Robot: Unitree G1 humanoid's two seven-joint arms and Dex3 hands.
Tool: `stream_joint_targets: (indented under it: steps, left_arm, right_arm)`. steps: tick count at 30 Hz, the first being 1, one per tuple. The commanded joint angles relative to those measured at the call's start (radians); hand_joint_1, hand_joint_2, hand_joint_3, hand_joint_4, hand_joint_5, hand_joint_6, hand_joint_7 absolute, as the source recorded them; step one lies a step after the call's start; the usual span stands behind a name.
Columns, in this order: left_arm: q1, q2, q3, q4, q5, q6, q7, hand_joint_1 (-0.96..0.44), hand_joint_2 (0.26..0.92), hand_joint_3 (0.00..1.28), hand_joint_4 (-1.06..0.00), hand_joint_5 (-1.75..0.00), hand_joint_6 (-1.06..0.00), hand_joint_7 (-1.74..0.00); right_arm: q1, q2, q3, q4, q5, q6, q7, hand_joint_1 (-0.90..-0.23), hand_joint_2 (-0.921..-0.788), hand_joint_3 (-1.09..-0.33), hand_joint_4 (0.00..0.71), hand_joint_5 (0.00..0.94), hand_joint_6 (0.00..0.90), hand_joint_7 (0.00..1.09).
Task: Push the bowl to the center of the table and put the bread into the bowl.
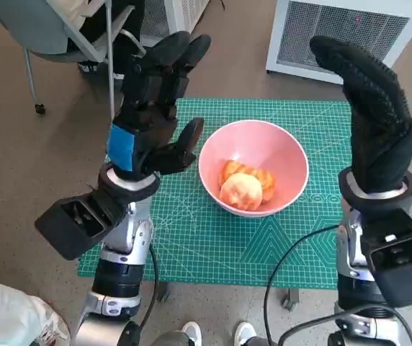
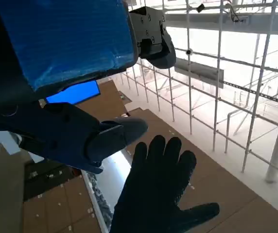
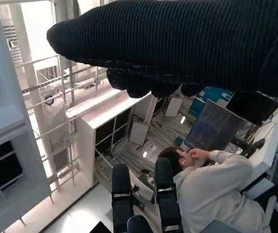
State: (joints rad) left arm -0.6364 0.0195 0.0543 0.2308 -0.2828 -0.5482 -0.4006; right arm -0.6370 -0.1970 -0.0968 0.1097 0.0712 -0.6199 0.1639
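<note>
Your left hand [image 1: 152, 119] upper left, fingers [image 1: 173, 54] spread, holding nothing | your right hand [image 1: 375, 122] upper right, raised flat, empty | bread [image 1: 245, 186] lies inside pink bowl [image 1: 281, 148], frame center | bowl on green mat [image 1: 191, 238] covering table.

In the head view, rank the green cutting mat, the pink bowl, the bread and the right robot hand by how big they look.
1. Green cutting mat, largest.
2. Pink bowl and right robot hand: they look about alike, and the raised hand is nearer the camera, so I won't rank them.
3. Bread inside the bowl, smallest.
</note>
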Motion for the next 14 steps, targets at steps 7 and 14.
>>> stream_joint_targets:
  steps: [7,14]
  left_arm:
    - [0.026,0.003,-0.003,-0.021,0.002,-0.003,0.003,-0.23,0.766,0.75,0.0,-0.54,0.0,-0.7]
    - [0.036,0.002,-0.002,-0.03,-0.002,0.004,0.004,-0.2,0.752,0.78,0.0,-0.54,0.0,-0.71]
  right_arm:
    - [0.04,0.007,0.007,0.009,-0.011,-0.001,-0.003,-0.583,-0.921,-0.722,0.287,0.0,0.01,0.71]
    - [0.045,0.01,0.007,0.011,-0.015,-0.002,-0.007,-0.583,-0.921,-0.723,0.286,0.0,0.007,0.71]
